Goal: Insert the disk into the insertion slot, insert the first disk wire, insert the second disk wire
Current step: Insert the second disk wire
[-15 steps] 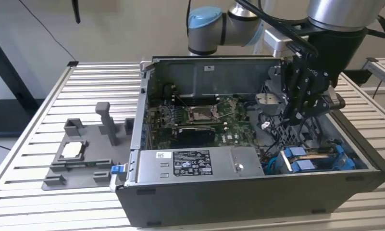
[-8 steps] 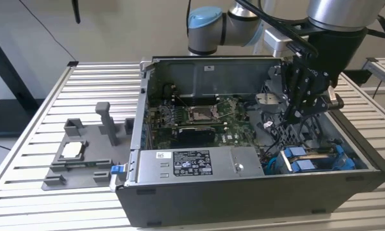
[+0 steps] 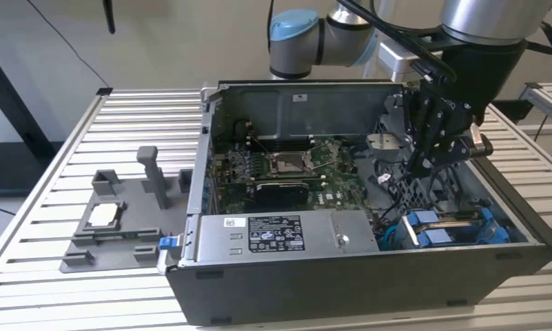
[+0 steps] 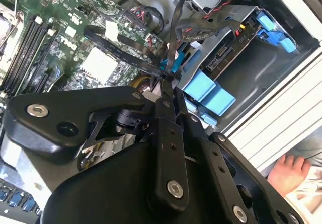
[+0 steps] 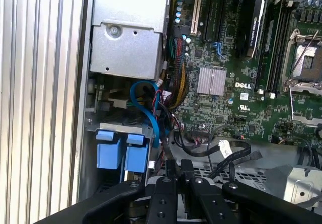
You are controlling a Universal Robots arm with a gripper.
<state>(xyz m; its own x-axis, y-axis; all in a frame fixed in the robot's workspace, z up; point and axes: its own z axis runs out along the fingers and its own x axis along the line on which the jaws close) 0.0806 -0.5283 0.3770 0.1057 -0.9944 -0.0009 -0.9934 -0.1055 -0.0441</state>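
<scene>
The insertion slot (image 3: 496, 238) is the grey bay with blue fittings at the case's front corner, on the exterior view's right. A flat grey disk (image 3: 455, 224) framed in blue lies inside it, also visible in the second wrist view (image 4: 251, 65). My black gripper (image 3: 430, 183) hangs inside the case just behind the bay. Its fingertips (image 4: 165, 83) are pinched on the end of a flat black disk wire (image 4: 126, 50) with a white tag. A blue wire (image 5: 151, 116) curls beside the bay's blue tabs (image 5: 108, 153).
The open computer case (image 3: 349, 283) lies on a slatted metal table (image 3: 138, 124). Inside are the motherboard (image 3: 285, 172) and a grey box with a white label (image 3: 276, 234). A grey fixture (image 3: 119, 227) stands outside on the exterior view's left. A person's hand (image 4: 289, 171) rests near the case.
</scene>
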